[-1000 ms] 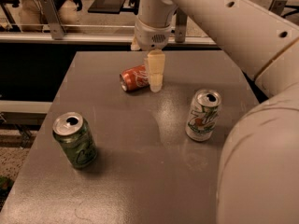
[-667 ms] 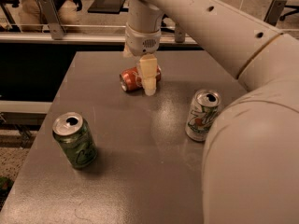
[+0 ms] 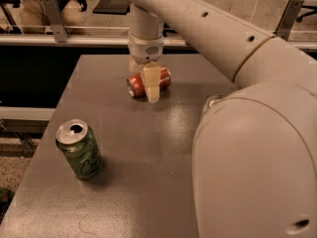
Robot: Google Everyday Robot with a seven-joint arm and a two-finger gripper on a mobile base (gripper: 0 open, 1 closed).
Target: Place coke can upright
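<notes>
One second back the claw (image 3: 147, 85) hung just to the right of the coke can (image 3: 137, 83); now it has swung left and dropped, so that it sits over the middle of the can, one pale pad in front of the red body and the rest of it behind. The coke can lies on its side in the upper centre of the frame, silver end towards the left, resting on the tabletop (image 3: 148, 152). The claw has not closed on the can yet; it only straddles it. Judging by this, the reach is done and the grasp is the step in hand; lifting and turning the can up on end remains. Standing upright at lower left, well apart, is the green can (image 3: 79, 148).
</notes>
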